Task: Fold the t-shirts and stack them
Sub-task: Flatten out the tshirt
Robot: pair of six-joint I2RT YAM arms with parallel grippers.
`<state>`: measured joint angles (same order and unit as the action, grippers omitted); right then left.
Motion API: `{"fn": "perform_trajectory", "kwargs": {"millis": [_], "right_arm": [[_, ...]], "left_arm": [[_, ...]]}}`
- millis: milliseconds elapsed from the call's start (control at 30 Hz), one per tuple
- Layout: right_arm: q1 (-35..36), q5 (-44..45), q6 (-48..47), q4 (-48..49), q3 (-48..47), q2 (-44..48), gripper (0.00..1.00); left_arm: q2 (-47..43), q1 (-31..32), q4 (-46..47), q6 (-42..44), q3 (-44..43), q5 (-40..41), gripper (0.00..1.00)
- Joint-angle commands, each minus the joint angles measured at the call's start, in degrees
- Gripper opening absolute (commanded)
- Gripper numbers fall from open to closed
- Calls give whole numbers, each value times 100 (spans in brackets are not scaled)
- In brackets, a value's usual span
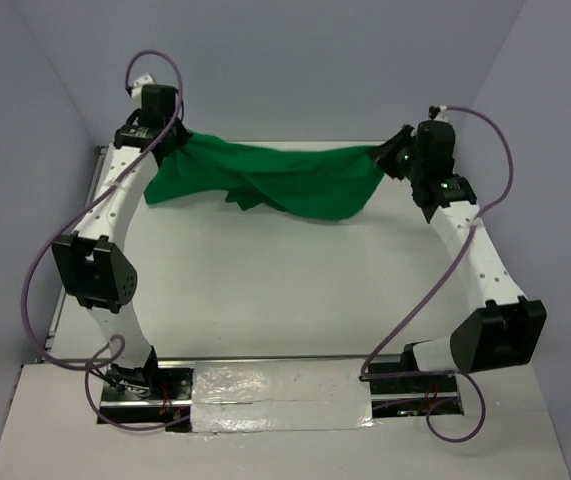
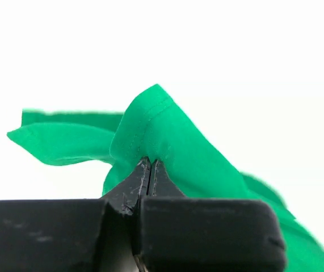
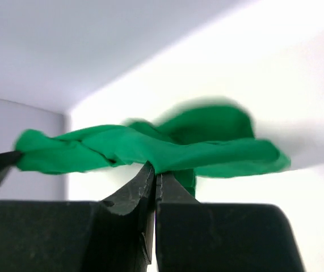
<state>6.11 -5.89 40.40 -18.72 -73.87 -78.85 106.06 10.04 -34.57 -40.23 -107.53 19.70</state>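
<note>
The t-shirt [image 1: 275,180] is held stretched over the table's [image 1: 285,290] far side.
Opposite ends are pinched by the left gripper [image 2: 150,164] and right gripper [image 3: 155,170], jaws clamped on cloth; soft, limp fabric is best taken at hems.

The t-shirt [image 1: 285,180] hung stretched across the far part of the table [image 1: 285,290]. Its left end was pinched in the left gripper [image 1: 177,142] at the far left, and its right end in the right gripper [image 1: 385,156] at the far right. Its middle sagged between them, and the arm bases [image 1: 130,380] stood at the near edge, well apart from it.
</note>
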Motion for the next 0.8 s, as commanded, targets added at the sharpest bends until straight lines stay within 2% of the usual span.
{"fn": "perform_trajectory", "kwargs": {"millis": [0,33,100,133,167,200,233,267,333,400,467,533,567,633,767], "right_arm": [[-22,-228,-111,-193,-331,439,0],[-22,-254,-94,-167,-182,736,0],[-22,-220,-24,-158,616,1089,0],[-22,-167,-15,-158,950,1509,0],[-13,-89,3,-141,1693,1722,0],[-13,-79,20,-141,2100,1924,0],[-13,-105,12,-158,2452,2257,0],[-5,-227,-15,-167,3169,2373,0],[-4,-325,-119,-193,4024,2436,22],[-22,-89,-190,-481,4204,2017,38],[-22,149,-252,-588,4091,1786,41],[-13,290,-261,-519,3864,1803,50],[-5,325,-270,-484,3775,1846,51],[-13,465,-313,-457,3486,1926,57],[-22,554,-384,-440,3177,1821,58]], "left_arm": [[-550,-125,123,629,-96,201,0],[-743,-143,265,656,185,200,0],[-1384,-143,711,657,1379,122,3],[-1621,-143,862,613,1879,95,18],[-2024,-143,968,500,2850,60,38],[-2185,-152,1022,385,3312,25,64],[-2395,-169,1127,297,4204,-54,99],[-2414,-187,1145,96,4579,-141,99],[-2293,-240,1067,-308,5177,-257,99],[-2134,-240,830,-520,5041,-38,99],[-2028,-240,531,-723,4584,199,99],[-1941,-240,390,-776,4083,358,99],[-1870,-240,267,-776,3908,359,99],[-1469,-240,48,-854,3434,428,95],[-527,-231,-260,-987,2712,341,87]]}}
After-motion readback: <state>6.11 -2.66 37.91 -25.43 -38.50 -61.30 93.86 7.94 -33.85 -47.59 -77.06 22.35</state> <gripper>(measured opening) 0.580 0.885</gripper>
